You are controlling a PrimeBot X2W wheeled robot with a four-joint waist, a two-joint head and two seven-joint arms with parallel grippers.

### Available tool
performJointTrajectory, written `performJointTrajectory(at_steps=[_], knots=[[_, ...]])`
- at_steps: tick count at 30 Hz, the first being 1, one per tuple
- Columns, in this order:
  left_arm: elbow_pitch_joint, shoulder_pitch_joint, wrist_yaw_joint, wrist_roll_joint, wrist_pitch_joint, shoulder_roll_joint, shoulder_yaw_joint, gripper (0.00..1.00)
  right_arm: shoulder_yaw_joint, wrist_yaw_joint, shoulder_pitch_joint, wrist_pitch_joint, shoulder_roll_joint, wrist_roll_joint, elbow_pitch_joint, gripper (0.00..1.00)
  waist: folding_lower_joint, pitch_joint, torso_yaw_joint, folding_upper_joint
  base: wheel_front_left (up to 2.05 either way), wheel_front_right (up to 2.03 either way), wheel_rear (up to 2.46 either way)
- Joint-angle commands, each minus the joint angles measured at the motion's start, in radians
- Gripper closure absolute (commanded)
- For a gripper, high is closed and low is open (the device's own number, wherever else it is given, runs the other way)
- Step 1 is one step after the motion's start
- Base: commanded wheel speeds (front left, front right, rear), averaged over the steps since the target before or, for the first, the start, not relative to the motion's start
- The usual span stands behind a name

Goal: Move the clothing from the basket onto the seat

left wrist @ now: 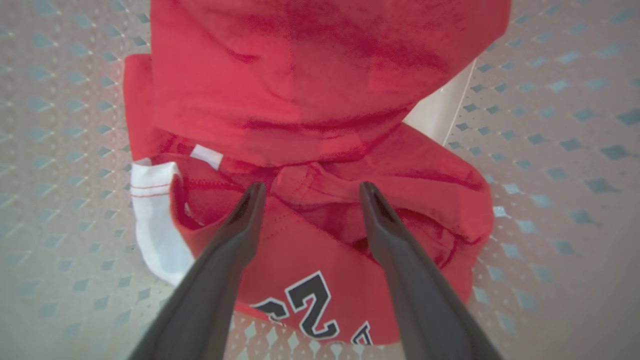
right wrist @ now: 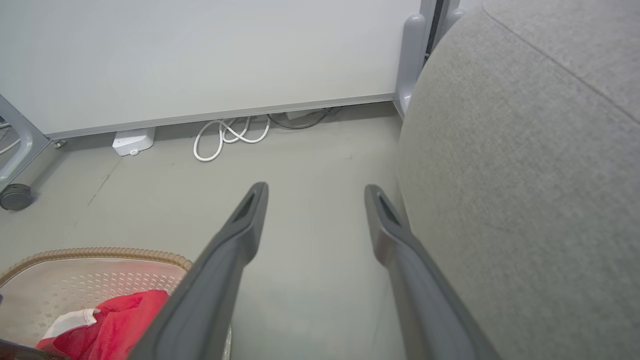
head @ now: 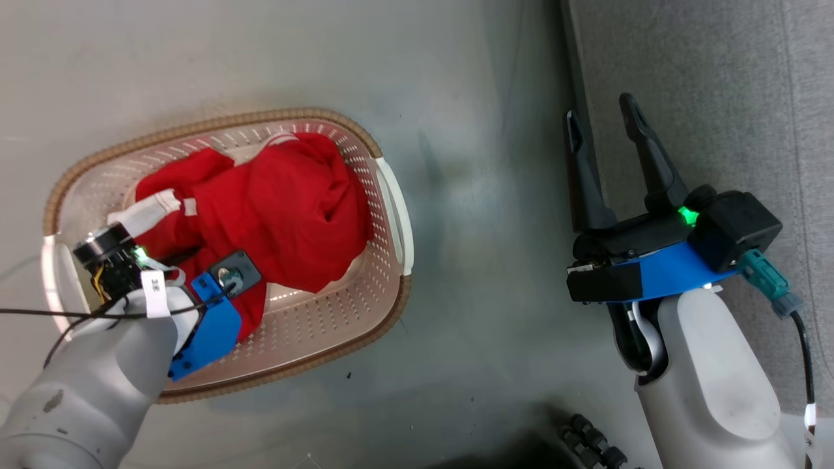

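Clothing [head: 293, 202], red fabric trimmed white, in cream perforated plastic basket [head: 339, 312].
Our left hand [left wrist: 310, 186] spreads wide, empty, over it; our right hand [head: 601, 109] gapes likewise beside the grey upholstered seat [head: 717, 98].

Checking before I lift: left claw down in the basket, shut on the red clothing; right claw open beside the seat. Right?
No: the left claw is open, not shut; the left wrist view shows its fingers spread over the red clothing. It is down in the basket, and the right claw is open beside the seat.
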Motion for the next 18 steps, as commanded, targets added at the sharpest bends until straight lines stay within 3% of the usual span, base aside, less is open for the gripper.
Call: performJointTrajectory(at_steps=[1, 18], knots=[[0.004, -0.026, 0.001, -0.014, 0.017, 0.014, -0.018, 0.0, -0.004, -0.001, -0.019, 0.0, -0.002, -0.001, -0.011, 0.0, -0.0001, 0.042, -0.011, 0.0, 0.0, 0.0, 0.0], [0.002, -0.096, 0.001, -0.117, 0.133, 0.024, -0.115, 0.0, -0.039, -0.001, -0.014, 0.0, -0.002, -0.004, -0.047, 0.0, -0.0001, 0.131, -0.019, 0.0, 0.0, 0.0, 0.0]])
